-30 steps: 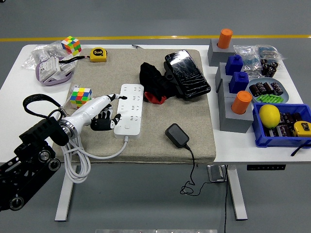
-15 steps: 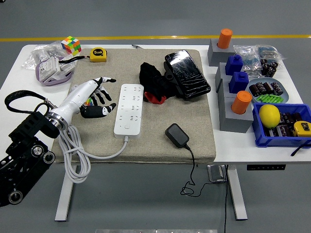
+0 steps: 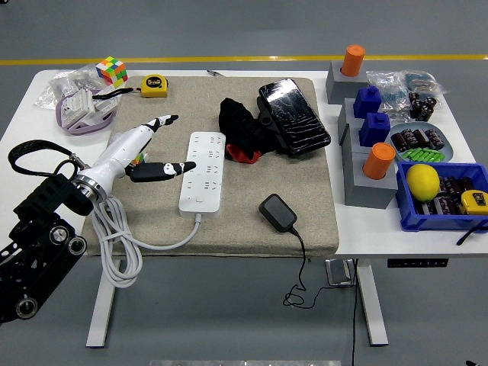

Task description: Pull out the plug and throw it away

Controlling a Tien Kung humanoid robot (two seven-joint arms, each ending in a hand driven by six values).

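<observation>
I was looking down on a white table (image 3: 23, 114) over a grey floor crossed by a yellow line, with a beige fabric mat (image 3: 252, 213) covering most of the tabletop. At the mat's middle lay the white rectangular power strip (image 3: 203, 171), its white cable (image 3: 122, 244) looping off the near edge. None of its sockets showed a plug in it, as far as I could tell. The black plug adapter (image 3: 278, 211) lay on the mat near the front, just right of the strip and apart from it, its thin black cord (image 3: 301, 267) hanging over the table edge. To the right of the strip, toward the back, sat a crumpled black cloth with a red patch (image 3: 242, 130) and a glossy black case (image 3: 293, 114). At the far left were a multicoloured puzzle cube (image 3: 112, 70), a yellow tape measure (image 3: 155, 85) and clear plastic bags (image 3: 72, 99). To the right stood grey blocks carrying orange cylinders (image 3: 354, 59) and blue blocks (image 3: 374, 126), then a blue bin (image 3: 435, 217) holding a yellow lemon (image 3: 422, 181).

The left hand (image 3: 149, 149), white with black fingers, hovered over the mat's left part, fingers spread and holding nothing. Its thumb tip reached the strip's left edge; whether it actually touched I could not tell. A second cube was mostly hidden beneath the palm.
</observation>
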